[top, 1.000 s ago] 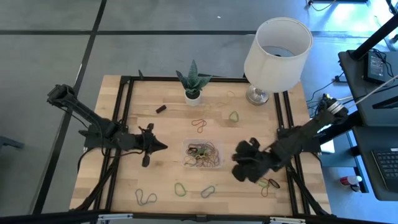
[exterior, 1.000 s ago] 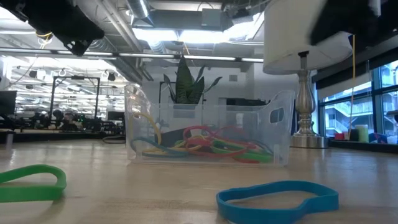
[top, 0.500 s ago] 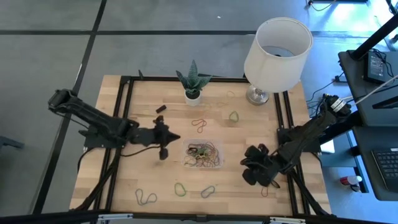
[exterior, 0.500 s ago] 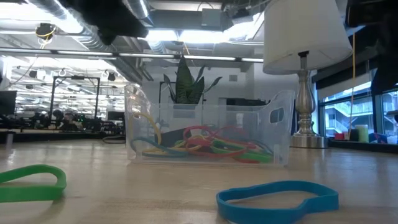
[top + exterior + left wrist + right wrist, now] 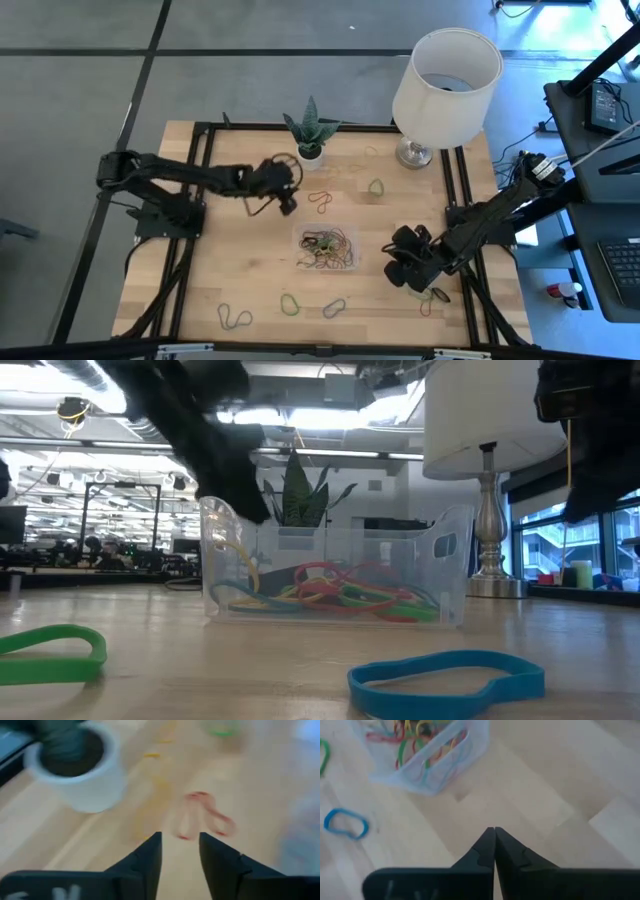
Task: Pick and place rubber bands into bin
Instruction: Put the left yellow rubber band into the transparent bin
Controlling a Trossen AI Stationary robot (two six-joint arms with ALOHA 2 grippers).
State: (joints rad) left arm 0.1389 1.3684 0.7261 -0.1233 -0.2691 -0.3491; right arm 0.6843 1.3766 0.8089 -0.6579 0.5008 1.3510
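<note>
The clear bin [image 5: 325, 248] stands mid-table with several coloured rubber bands in it; it also shows in the low view as the bin [image 5: 335, 575] and in the right wrist view as the bin [image 5: 427, 755]. My left gripper [image 5: 290, 202] hovers open beside the white plant pot [image 5: 80, 770], its fingers [image 5: 150, 855] pointing at a red rubber band [image 5: 202, 815] that lies flat on the wood. My right gripper [image 5: 402, 265] is to the right of the bin, shut [image 5: 494, 831] with nothing seen between its fingers, above bare wood.
Loose bands lie about: green [image 5: 376, 186], green [image 5: 290, 303], blue [image 5: 334, 307], another [image 5: 235, 318], and some by the right arm [image 5: 432, 297]. A lamp [image 5: 445, 75] stands at the far right, and a small black piece [image 5: 258, 175] lies near the left arm.
My left gripper has swung from the table's left side toward the far edge and right, ending near the plant pot and the red band. My right gripper has shifted a little toward the right edge.
</note>
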